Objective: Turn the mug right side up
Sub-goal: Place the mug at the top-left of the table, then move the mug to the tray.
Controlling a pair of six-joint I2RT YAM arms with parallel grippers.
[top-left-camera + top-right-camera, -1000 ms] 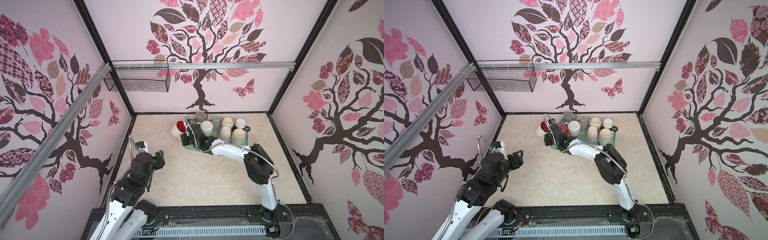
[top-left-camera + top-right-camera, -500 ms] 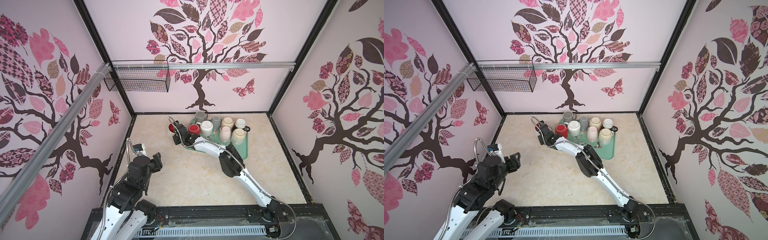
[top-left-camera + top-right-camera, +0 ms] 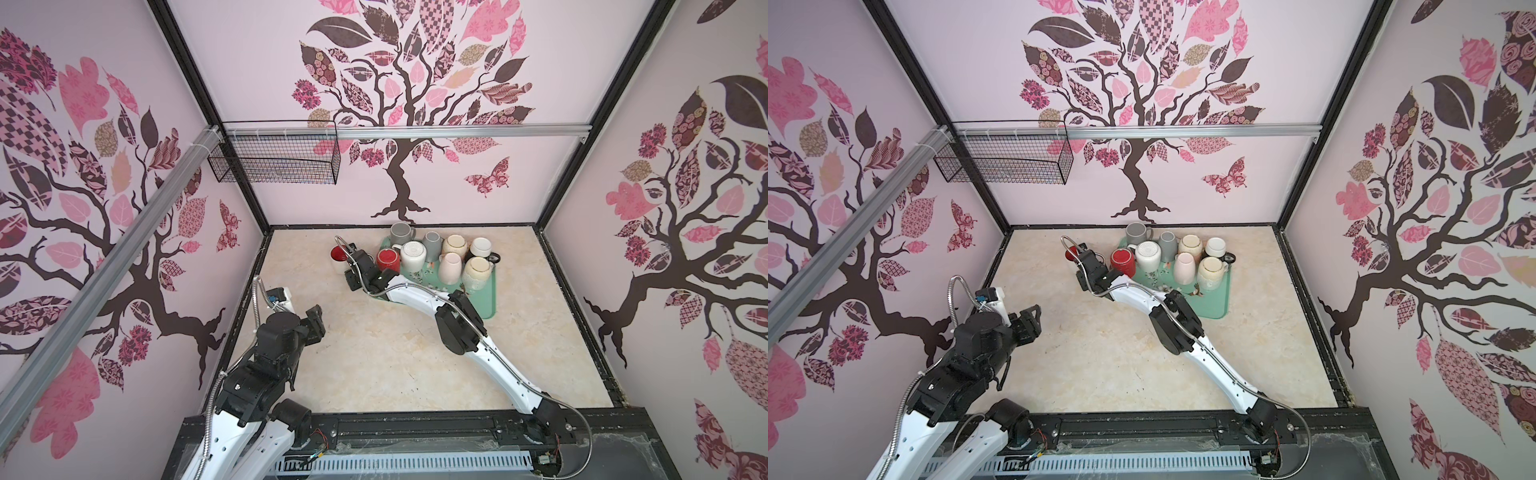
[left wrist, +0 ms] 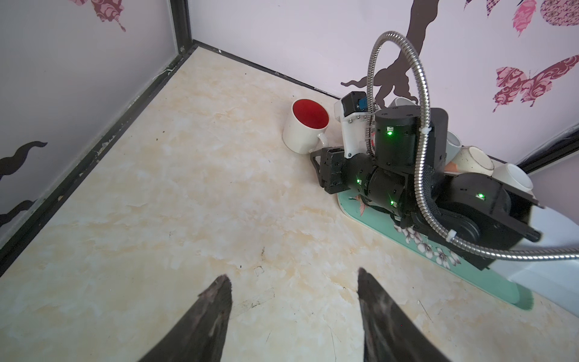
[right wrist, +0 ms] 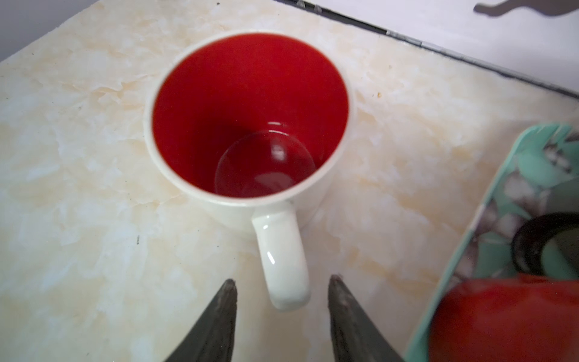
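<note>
— Where's the mug (image 5: 250,125) from the right pincer (image 5: 282,279)?
— Straight ahead of it, standing on the desk (image 3: 374,353) — axis upright, red mouth to the ceiling; its handle (image 5: 282,257) points back at the pincer, the end lying between the parted jaws with a gap either side; nothing gripped.
— And the left pincer (image 4: 293,273)?
— Open too, empty, well apart from the mug; the right arm is much the nearer.
— So the turning looks done?
— I'd judge so; the thing now is to draw back along the handle's line — sideways, a jaw could clip it.
— Count?
— One mug on the desk; eight more, as I count them, on the one tray (image 3: 486,307) just beside the right pincer; two pincers.
</note>
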